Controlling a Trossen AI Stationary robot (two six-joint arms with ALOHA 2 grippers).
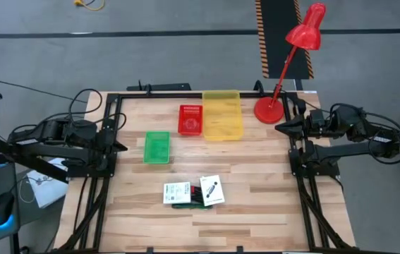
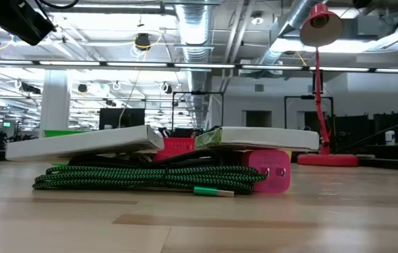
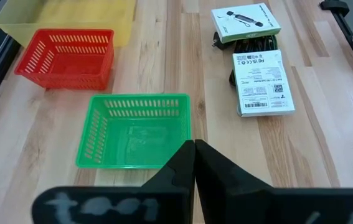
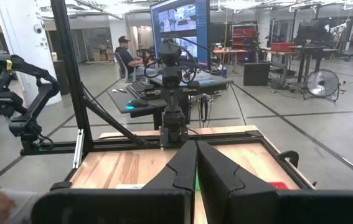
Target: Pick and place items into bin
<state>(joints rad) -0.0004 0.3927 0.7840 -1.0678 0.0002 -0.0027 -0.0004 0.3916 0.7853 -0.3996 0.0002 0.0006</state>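
Level across my tabletop (image 2: 199, 225) I see a green-and-black cable bundle (image 2: 142, 177) lying coiled. Two white boxes (image 2: 86, 143) rest tilted on top of it, a pink block (image 2: 272, 171) touches its end, and a red desk lamp (image 2: 321, 84) stands well behind.

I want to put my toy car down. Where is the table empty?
Bare wood lies between the green basket and the white boxes, and right of them. Crowded: the far edge, with red basket, yellow bin and lamp.
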